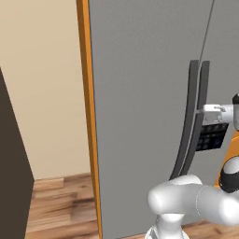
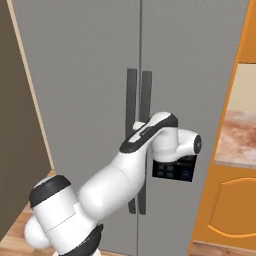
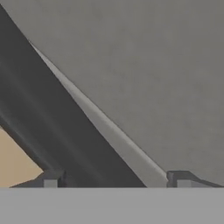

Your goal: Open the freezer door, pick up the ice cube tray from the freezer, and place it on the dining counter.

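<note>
The gripper (image 3: 114, 181) is nearest the lens in the hand view: two dark finger tips (image 3: 51, 180) rise at the bottom edge, well apart, with a dark freezer handle (image 3: 57, 131) running diagonally between them from upper left to lower centre. The fingers straddle the handle (whether the pads touch it cannot be told); they are spread and not clamped. Behind the handle lies the matte grey door face, and a beige patch shows at lower left.

In the left base view the freezer (image 1: 140, 93) fills the centre and right of the frame, both doors closed. Its two long curved handles (image 1: 189, 126) stand side by side at the door seam, right of centre. The gripper (image 1: 207, 111) reaches in from the right edge at mid height, level with the handles. An orange panel edge (image 1: 88, 116) borders the freezer on the left; wood floor (image 1: 60, 205) shows at lower left.

In the right base view the arm (image 2: 115, 185) rises from lower left, covering the middle of the handles. A marbled countertop (image 2: 237, 137) on an orange cabinet (image 2: 227, 210) sits at right.
</note>
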